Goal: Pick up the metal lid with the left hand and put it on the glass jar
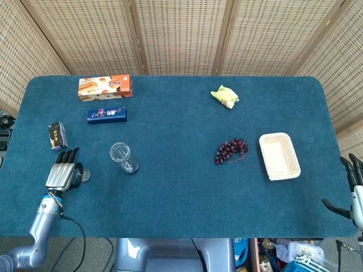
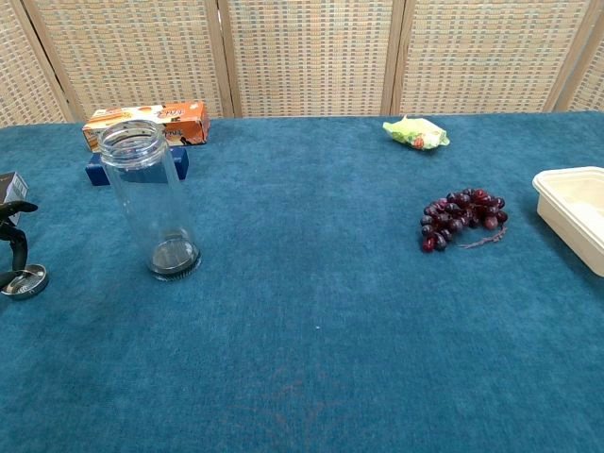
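Note:
The clear glass jar stands upright and open on the blue table, left of the middle. The small round metal lid lies flat on the cloth to the jar's left. My left hand rests right beside the lid with its fingers stretched forward and apart. In the chest view only its dark fingertips show at the left edge, one reaching down onto the lid's rim. My right hand hangs off the table's right edge, fingers spread and holding nothing.
A small dark box lies just beyond the left hand. A blue box and an orange box sit behind the jar. Grapes, a cream tray and a yellow-green packet lie to the right.

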`<state>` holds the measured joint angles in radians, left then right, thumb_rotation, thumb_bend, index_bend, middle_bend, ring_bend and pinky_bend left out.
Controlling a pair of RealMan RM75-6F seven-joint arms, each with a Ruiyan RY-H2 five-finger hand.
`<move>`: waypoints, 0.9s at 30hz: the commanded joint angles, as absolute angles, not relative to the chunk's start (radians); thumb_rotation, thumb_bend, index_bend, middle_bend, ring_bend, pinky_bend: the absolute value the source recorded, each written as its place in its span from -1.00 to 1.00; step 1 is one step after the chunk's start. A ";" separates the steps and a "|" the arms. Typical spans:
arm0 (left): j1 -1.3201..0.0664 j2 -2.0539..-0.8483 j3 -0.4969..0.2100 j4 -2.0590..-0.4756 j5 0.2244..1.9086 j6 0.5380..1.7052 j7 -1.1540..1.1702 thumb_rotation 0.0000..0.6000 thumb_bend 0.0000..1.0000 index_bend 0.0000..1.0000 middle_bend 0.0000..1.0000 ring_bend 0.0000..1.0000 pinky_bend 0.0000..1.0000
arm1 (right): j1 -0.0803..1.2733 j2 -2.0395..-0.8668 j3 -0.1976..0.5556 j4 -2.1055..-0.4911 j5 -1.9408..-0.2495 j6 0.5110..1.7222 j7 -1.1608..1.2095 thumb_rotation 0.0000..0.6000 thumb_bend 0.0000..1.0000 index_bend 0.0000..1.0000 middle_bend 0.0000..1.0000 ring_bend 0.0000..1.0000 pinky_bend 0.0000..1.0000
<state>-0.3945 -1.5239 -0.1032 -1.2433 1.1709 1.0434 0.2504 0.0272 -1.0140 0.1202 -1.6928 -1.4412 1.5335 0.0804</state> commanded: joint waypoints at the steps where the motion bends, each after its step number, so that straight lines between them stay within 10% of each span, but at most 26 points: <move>1: -0.396 -1.523 -0.104 -1.243 1.171 1.044 0.249 1.00 -0.03 0.18 -1.00 -1.00 -1.00 | 0.027 -1.014 0.120 -1.693 -1.442 1.533 0.080 1.00 -1.00 -0.94 -1.00 -1.00 -1.00; 27: -0.407 -1.202 -0.163 -1.662 1.362 1.216 0.227 1.00 -0.03 0.18 -1.00 -1.00 -1.00 | 0.025 -1.011 0.119 -1.699 -1.445 1.538 0.088 1.00 -1.00 -0.94 -1.00 -1.00 -1.00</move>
